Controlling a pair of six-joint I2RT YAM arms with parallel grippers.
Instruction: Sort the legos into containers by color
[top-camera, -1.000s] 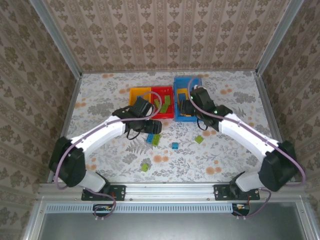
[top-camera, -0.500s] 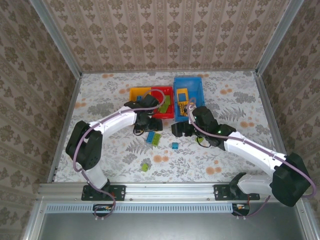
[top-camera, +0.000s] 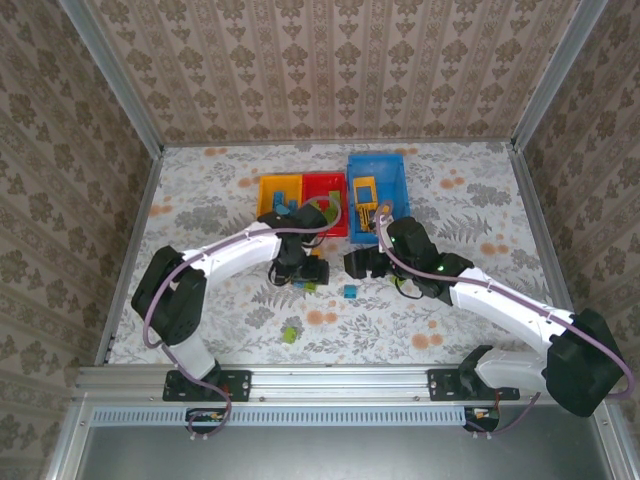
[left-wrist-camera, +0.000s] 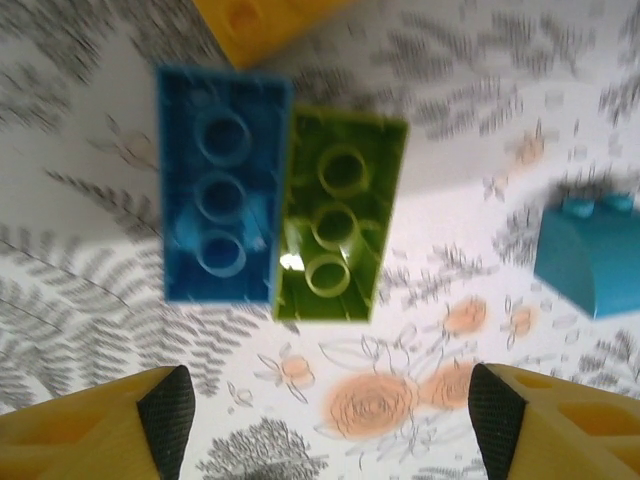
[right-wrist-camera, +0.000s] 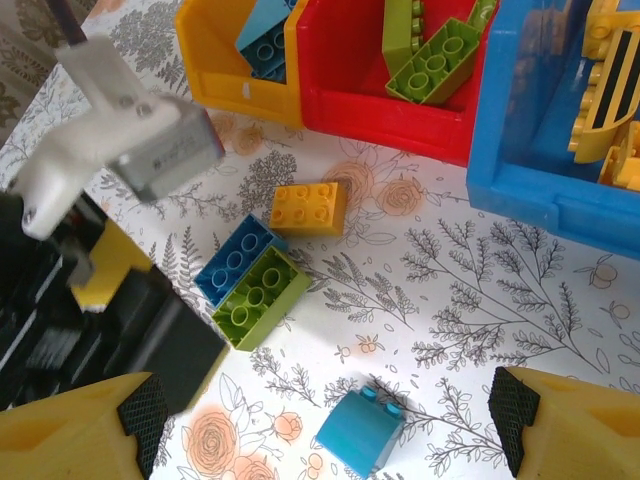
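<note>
Under left tool (left-wrist-camera: 330, 408), blue lego (left-wrist-camera: 222, 185), green lego (left-wrist-camera: 338, 215)

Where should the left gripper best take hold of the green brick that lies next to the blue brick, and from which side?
Come from above and close on the two short ends of the green brick. One long side lies against the blue brick, so no finger fits there; both short ends look free.

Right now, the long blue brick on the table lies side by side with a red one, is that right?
No: beside the blue brick lies a green brick, not a red one, as the left wrist view shows.
</note>
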